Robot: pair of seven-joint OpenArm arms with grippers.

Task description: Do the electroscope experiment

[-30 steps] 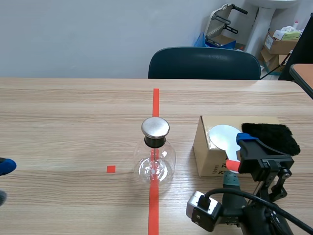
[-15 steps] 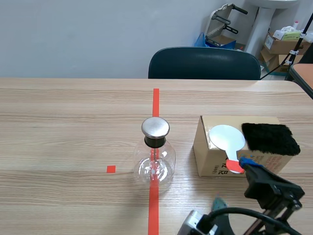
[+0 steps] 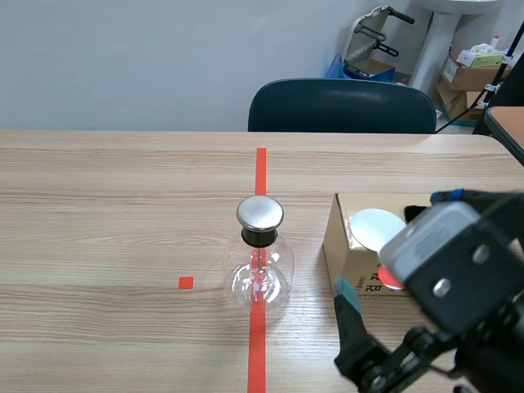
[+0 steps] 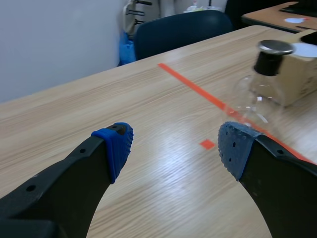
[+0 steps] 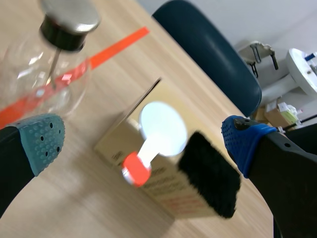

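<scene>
In the scene view the right arm's bulky wrist covers the near right part of the cardboard box (image 3: 345, 244), nearly all of the black fur pad (image 5: 210, 181) and the handle end of the white disc (image 3: 374, 227); the left arm does not show there at all. The left wrist view cuts the box off at its edge. The electroscope flask (image 3: 260, 264), clear glass with a metal cap (image 3: 260, 213), stands upright on the red tape line at mid-worktop (image 3: 98, 213), with bare wood running wide to its left and the box just beside it on the right, not touching. The disc lies flat on the box top, its orange-red grip reaching past the box's near edge, with the fur pad close beside it. The right tool (image 5: 143, 144) hangs above and short of the box, fingers spread wide, gripping nothing. The left tool (image 4: 176, 146) is half open and holds nothing, over bare wood well short of the flask.
</scene>
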